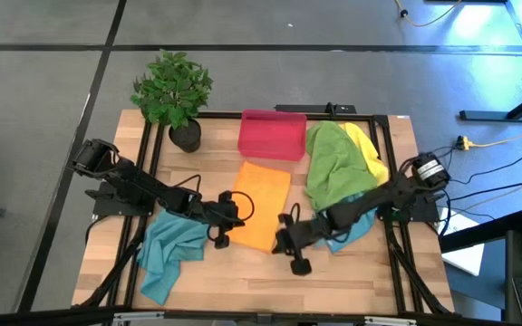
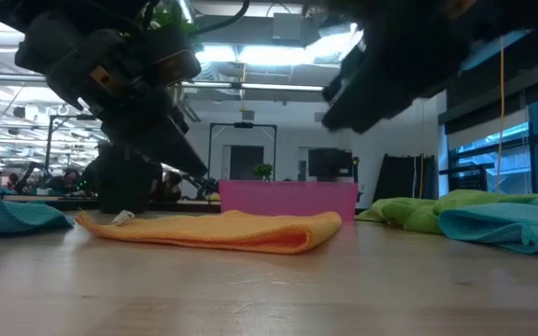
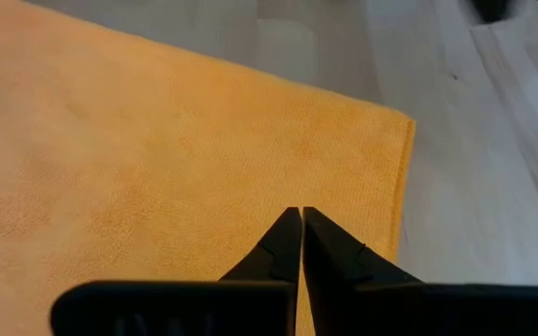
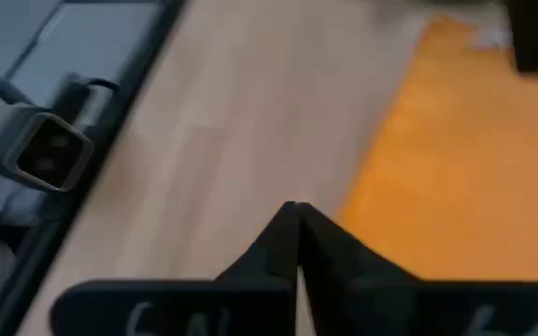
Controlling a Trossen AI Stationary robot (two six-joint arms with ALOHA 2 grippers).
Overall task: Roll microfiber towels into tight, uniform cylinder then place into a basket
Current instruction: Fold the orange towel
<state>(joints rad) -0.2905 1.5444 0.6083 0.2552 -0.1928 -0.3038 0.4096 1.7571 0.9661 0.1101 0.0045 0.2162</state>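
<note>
Fingers pinched together and empty on both arms; left gripper (image 1: 222, 237) at the near-left corner of the orange towel (image 1: 263, 205), right gripper (image 1: 295, 258) just off its near-right corner over bare counter (image 1: 270, 285); orange towel lies flat mid-counter; teal towel (image 1: 169, 252) crumpled to its left; green towel (image 1: 330, 163) and yellow towel (image 1: 366, 147) heaped at right; basket (image 1: 272, 135) beyond, beside a potted plant (image 1: 174, 89).

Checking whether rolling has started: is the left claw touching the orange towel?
No. The left wrist view shows the shut left claw over the orange towel, and the low view shows a gap beneath it.
</note>
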